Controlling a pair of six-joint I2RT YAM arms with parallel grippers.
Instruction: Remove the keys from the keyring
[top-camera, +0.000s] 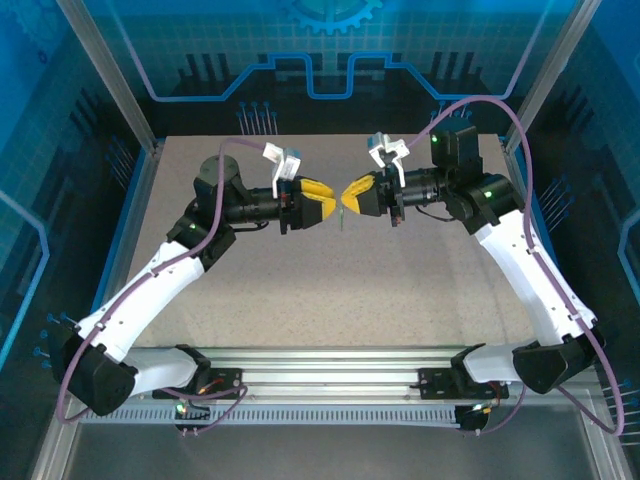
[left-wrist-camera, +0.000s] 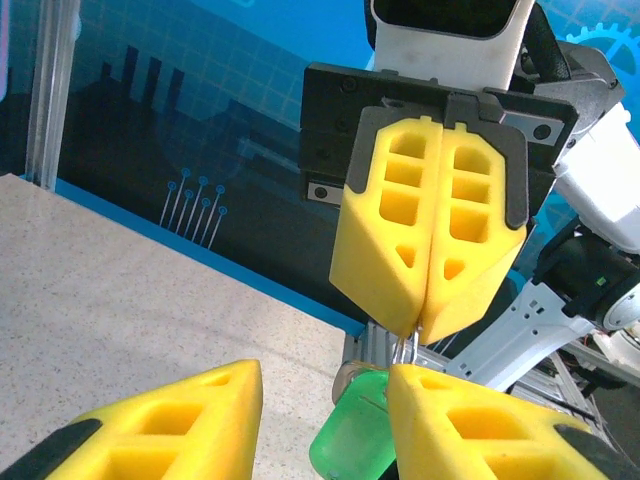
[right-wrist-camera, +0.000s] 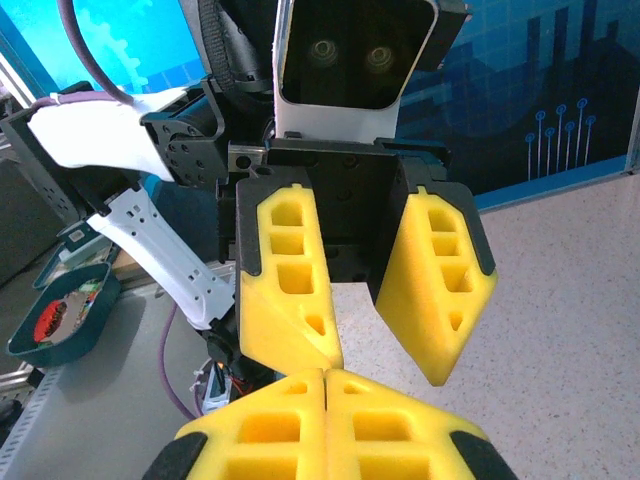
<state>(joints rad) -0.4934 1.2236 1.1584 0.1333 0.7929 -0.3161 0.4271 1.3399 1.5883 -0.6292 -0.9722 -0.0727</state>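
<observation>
Jaws on my left gripper (right-wrist-camera: 380, 362) stand parted, with nothing caught between them. In the left wrist view the keyring (left-wrist-camera: 350, 445), the green tag, hangs inside that gap. It sits close beside the finger (left-wrist-camera: 480, 425) on the right of that view, perhaps touching it, and well apart from the other one. Its long axis runs roughly up and down, tilted a little, with the top end toward the opposite arm. Just above it I see a thin metal loop, which is the keyring's split ring. Beyond that, the right gripper (left-wrist-camera: 420, 325) is clenched tight, its tips pinching the loop, so the tag dangles from it above the table (top-camera: 300, 290). I judge the left arm is the one to act: close across the tag, then draw straight back from the right tips.
</observation>
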